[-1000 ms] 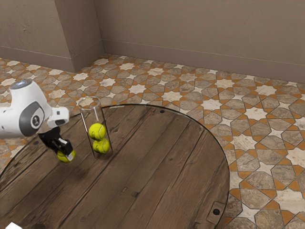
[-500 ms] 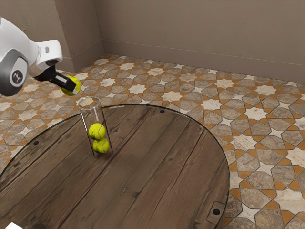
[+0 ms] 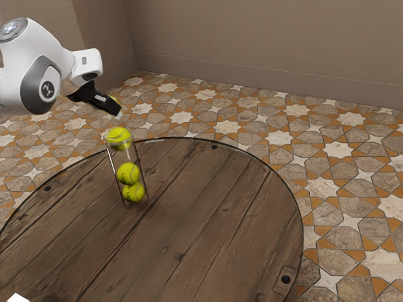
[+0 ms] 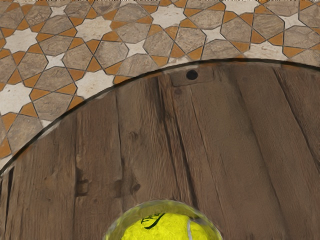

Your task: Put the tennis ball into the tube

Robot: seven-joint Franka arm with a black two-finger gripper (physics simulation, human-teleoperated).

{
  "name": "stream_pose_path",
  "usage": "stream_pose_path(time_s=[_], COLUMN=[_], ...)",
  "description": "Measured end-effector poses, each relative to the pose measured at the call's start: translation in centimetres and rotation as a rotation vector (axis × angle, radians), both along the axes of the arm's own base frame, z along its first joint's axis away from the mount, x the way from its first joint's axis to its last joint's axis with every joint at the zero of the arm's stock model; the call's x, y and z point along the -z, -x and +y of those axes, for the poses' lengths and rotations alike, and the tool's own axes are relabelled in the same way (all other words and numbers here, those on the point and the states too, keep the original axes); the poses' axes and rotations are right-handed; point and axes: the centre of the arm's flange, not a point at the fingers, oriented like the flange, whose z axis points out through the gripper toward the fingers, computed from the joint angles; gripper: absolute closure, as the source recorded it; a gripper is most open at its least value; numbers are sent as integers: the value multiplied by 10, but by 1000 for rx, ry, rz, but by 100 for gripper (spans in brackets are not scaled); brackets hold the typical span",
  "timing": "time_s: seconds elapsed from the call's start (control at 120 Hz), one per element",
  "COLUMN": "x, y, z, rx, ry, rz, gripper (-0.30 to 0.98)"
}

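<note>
Wooden planks make up the round table (image 3: 189, 214); on it a clear tube (image 3: 124, 156) holds two balls (image 3: 130, 181) low down, the tennis ball (image 3: 119, 136) inside its mouth. Above hovers the gripper (image 3: 118, 114), its jaws open or closed, I can't tell. Beyond: patterned floor (image 3: 340, 150), brown wall (image 3: 264, 44).

Can read no words, brand names or numbers anywhere. On the dark grey cap (image 3: 31, 86) of the arm (image 3: 11, 75), just a pale emblem (image 3: 48, 89), too small to make out. On the top ball (image 4: 167, 231), at the mouth of the tube (image 3: 114, 170), a curved black mark (image 4: 152, 221), spelling nothing legible. On the lower balls (image 3: 128, 173), dark marks, likewise unreadable.
</note>
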Motion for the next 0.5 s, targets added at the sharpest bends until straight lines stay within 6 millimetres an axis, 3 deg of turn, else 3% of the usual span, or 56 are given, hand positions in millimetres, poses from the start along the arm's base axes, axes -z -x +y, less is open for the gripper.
stream_pose_path(time_s=[0.033, 0.108, 0.167, 0.283, 0.383, 0.5], x=[-6, -44, -57, -77, -79, -68], y=[-2, -13, -20, -59, -90, -92], z=[-1, -9, -12, -39, -74, -90], rx=[7, 39, 66, 177, 285, 347], ry=[-3, -5, -6, -59, -137, -204], rz=[-10, -24, 24, 167, 286, 405], gripper=[9, 6, 5, 3, 2, 1])
